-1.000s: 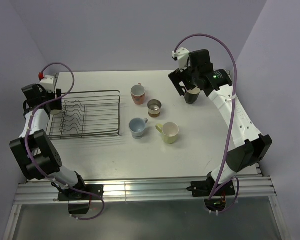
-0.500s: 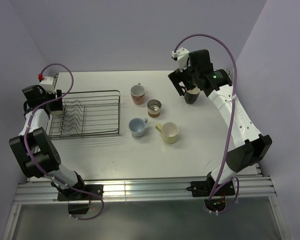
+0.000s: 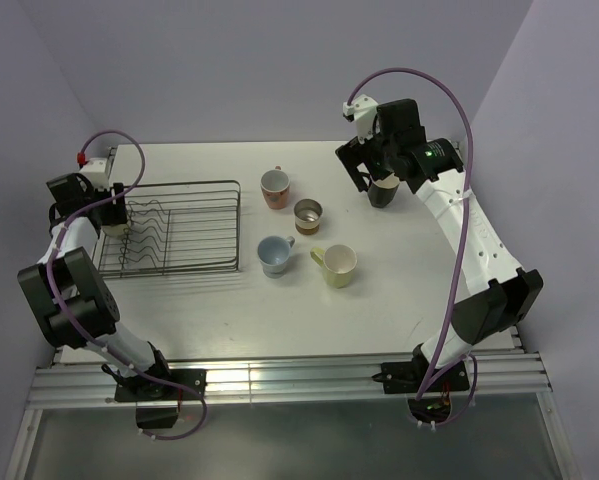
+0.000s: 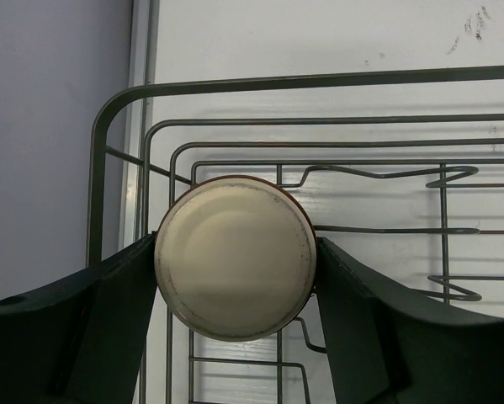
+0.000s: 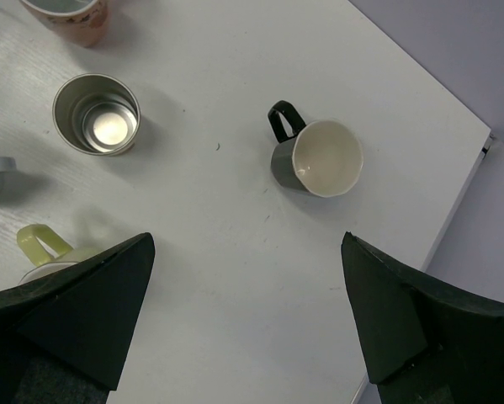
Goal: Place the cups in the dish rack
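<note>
Cups: one is gripped over the rack and five are out on the table. The left gripper pinches an upturned cup, a finger pressed to each side. Its pale round base faces the wrist camera, a brown edge showing round it. That cup sits at the 10 o'clock corner of the rack, just inside the curved corner wires; whether it rests on them cannot be told. The rack itself lies at 9 o'clock on the table.

Over on the other side, the right gripper hangs at 1 o'clock of the table, jaws spread wide, nothing between them. Below it stands the black cup, upright, cream inside, its handle pointing to 11 o'clock in the wrist view.

The other four stand upright mid-table, none touching. The pink cup is at 12 o'clock of the group, with the metal cup just beside it at its 4 o'clock. The blue mug is at 7 o'clock and the yellow mug at 5 o'clock.
</note>
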Robot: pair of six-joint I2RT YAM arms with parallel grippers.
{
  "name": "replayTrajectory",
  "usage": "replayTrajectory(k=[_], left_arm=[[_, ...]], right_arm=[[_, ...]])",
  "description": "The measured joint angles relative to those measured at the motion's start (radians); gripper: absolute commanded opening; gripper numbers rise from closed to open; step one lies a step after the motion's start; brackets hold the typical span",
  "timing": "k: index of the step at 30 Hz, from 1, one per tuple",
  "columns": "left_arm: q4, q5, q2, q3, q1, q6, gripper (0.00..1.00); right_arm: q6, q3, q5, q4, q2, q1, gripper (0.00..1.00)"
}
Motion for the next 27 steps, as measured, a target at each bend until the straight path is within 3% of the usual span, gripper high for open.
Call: replayTrajectory(k=[9,13,17,27], left_arm=[[0.008,0.011,0.018,0.0,0.002,-0.024,0.04],[0.008,0.01,0.023,0.0,0.002,-0.024,0.15],[0.008,0.01,0.027,0.0,0.002,-0.024,0.35],[0.029,0.009,0.027,-0.007,0.001,-0.024,0.53]], right_arm=[[0.0,0.0,-0.001,0.0,0.003,0.0,1.0],[0.0,0.0,-0.001,-0.001,0.003,0.0,1.0],[0.0,0.003,-0.003,-0.003,0.005,0.0,1.0],[0.0,0.018,-0.016,-0.008,0.019,0.0,1.0]])
